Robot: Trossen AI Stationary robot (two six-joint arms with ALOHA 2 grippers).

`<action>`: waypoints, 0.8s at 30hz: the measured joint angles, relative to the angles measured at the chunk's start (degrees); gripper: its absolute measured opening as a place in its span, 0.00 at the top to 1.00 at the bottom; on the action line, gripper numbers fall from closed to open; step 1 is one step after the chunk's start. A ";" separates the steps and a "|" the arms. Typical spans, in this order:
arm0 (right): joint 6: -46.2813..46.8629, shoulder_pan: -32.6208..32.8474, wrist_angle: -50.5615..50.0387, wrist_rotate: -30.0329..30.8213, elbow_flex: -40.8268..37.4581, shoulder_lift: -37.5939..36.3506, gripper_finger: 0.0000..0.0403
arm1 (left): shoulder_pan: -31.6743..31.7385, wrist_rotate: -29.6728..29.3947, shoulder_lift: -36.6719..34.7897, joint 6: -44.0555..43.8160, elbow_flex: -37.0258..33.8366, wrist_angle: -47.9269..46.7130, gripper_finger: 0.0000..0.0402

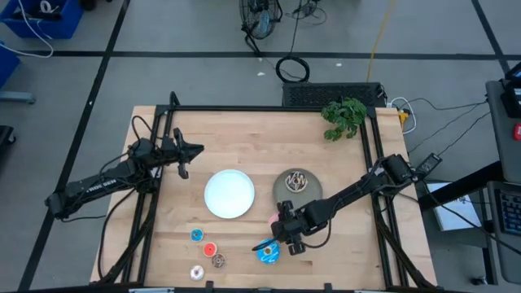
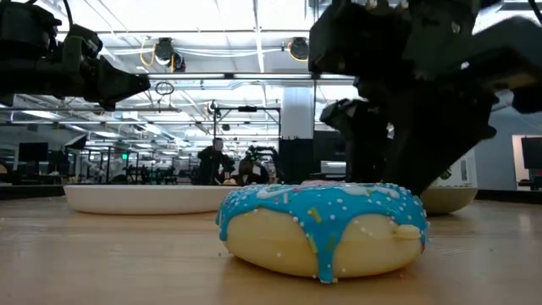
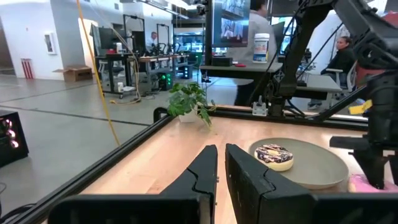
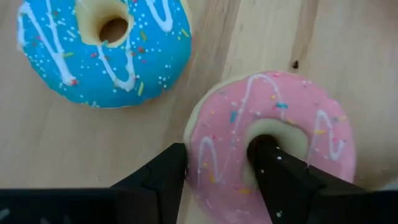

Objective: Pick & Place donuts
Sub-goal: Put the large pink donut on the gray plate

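The pink donut (image 4: 273, 137) lies flat on the table, just near of the grey plate (image 1: 285, 195), and my right gripper (image 4: 217, 165) is shut on it from above. The blue sprinkled donut (image 1: 269, 254) rests flat beside it, toward the near edge. The brown drizzled donut (image 1: 296, 181) sits on the grey plate. Four tiny donuts, blue (image 1: 197, 235), red (image 1: 210, 249), brown (image 1: 218, 260) and white (image 1: 196, 273), lie near the front edge. My left gripper (image 1: 191, 150) hovers shut at the table's left, touching nothing. My right gripper holds the pink donut by one side of its ring (image 4: 217, 155). One finger (image 4: 273, 168) stands inside the hole and the other (image 4: 165, 171) against the outer rim. The fingers come from above, pointing down. The donut lies flat on the table.
The round white plate (image 1: 229, 193) lies at the table's middle, left of the grey plate. A small green plant (image 1: 343, 118) stands at the far right corner. A black frame runs along the table's edges. People sit in the room beyond.
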 joint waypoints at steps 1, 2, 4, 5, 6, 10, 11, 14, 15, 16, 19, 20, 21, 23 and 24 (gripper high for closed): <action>0.04 0.00 1.59 -0.58 -0.89 -0.02 0.57 | 0.00 0.00 0.02 0.00 0.00 0.02 0.91; 0.13 -0.02 3.01 -1.03 -1.66 -0.04 0.57 | 0.02 0.00 0.00 0.02 0.00 0.02 0.91; 0.94 -0.02 5.15 -1.08 -2.96 -0.04 0.57 | 0.02 0.00 0.00 0.09 0.00 0.02 0.91; 1.25 -0.02 5.59 -1.08 -3.35 -0.06 0.57 | 0.00 0.00 0.01 0.15 0.00 0.02 0.91; 1.55 -0.02 5.70 -1.10 -3.55 -0.12 0.58 | 0.01 0.00 0.00 0.15 0.00 0.01 0.91; 1.68 -0.02 6.07 -1.16 -3.70 -0.13 0.63 | 0.02 0.00 0.00 0.15 0.00 0.00 0.91; 1.70 -0.02 6.39 -1.16 -3.72 -0.13 0.65 | 0.02 0.00 0.00 0.13 0.00 0.02 0.91; 2.35 -0.02 6.85 -1.10 -3.60 -0.10 0.75 | 0.01 0.00 0.00 0.11 0.00 0.02 0.91; 2.63 -0.02 6.84 -1.18 -3.35 -0.05 0.79 | 0.02 0.00 0.01 0.06 0.00 0.02 0.91; 2.75 -0.02 6.83 -1.31 -3.02 0.02 0.83 | 0.02 0.00 0.01 -0.18 0.00 0.02 0.91; 2.47 0.07 6.75 -1.78 -1.45 0.11 0.92 | 0.00 0.00 0.01 -0.22 0.00 0.02 0.91; 2.13 0.07 6.71 -1.86 -0.77 0.11 0.95 | 0.01 0.00 0.01 -0.24 0.00 0.02 0.91; 1.57 0.08 6.66 -1.91 -0.06 0.11 0.97 | 0.02 0.00 0.00 -0.24 0.00 0.02 0.91; 0.29 0.12 6.57 -1.86 1.49 0.11 0.98 | 0.02 -0.01 0.01 -0.24 0.00 0.02 0.91; -0.17 0.15 6.53 -1.81 2.42 0.11 0.98 | 0.01 0.00 0.01 -0.24 0.00 0.02 0.91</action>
